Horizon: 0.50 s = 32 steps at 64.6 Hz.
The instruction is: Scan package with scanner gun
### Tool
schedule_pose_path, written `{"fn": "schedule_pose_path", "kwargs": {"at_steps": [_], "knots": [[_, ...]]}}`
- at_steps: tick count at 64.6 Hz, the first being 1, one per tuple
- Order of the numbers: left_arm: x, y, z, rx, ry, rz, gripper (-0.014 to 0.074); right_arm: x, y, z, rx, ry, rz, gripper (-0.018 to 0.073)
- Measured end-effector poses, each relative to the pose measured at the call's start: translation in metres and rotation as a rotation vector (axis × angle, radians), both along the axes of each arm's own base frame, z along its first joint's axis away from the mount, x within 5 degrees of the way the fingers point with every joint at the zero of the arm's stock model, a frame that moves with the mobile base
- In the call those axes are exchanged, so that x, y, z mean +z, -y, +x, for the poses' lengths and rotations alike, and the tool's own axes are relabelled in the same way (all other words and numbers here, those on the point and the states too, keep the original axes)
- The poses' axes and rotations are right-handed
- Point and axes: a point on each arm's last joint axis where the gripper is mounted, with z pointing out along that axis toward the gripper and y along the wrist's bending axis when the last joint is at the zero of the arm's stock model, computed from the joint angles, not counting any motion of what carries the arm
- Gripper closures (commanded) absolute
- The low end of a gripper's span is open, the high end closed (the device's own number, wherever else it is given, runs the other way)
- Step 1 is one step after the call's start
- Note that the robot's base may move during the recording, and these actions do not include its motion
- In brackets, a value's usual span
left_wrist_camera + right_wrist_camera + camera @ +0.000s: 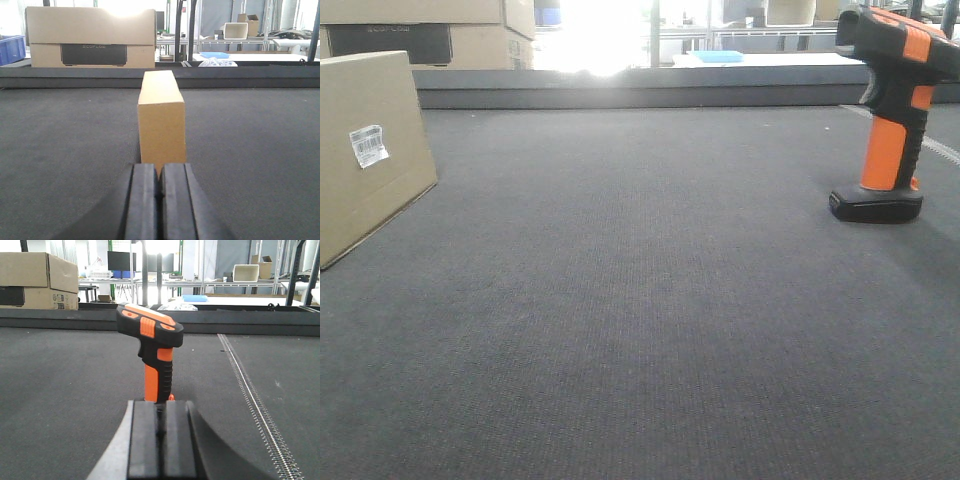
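Left wrist: package (161,125) ahead of jaws

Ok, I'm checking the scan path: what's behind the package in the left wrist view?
Behind the package runs a dark raised ledge, and beyond it sits a larger cardboard box with dark printing. The package covers the ledge section directly behind it.

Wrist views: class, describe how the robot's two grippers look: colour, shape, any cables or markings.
Left gripper: two matte black block-like fingers with rounded tops and dark outer flanks. Right gripper: the same black fingers, squarer on top, dark flanks. No cables or markings show; the arms are out of view.
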Motion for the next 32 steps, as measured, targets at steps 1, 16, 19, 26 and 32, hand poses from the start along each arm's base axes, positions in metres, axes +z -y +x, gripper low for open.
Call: {"fn": "schedule_pose_path", "kwargs": {"at_steps": [1,16,19,26,32], "knots": [[0.0000,0.0000,0.0000,0.000,0.000,0.000,0.0707,0.0000,0.0000,0.0000,0.000,0.000,0.000,0.0720],[0.0000,0.0000,0.0000,0.000,0.000,0.000,0.0707,0.0000,0.0000,0.0000,0.000,0.000,0.000,0.0720],[0.0000,0.0000,0.0000,0.000,0.000,0.000,0.0707,0.0000,0.0000,0.0000,0.000,0.000,0.000,0.0720],[0.0000,0.0000,0.0000,0.000,0.000,0.000,0.0707,0.0000,0.0000,0.0000,0.000,0.000,0.000,0.0720],[0.0000,0.0000,0.0000,0.000,0.000,0.000,0.0707,0.0000,0.0000,0.0000,0.000,0.000,0.000,0.0720]]}}
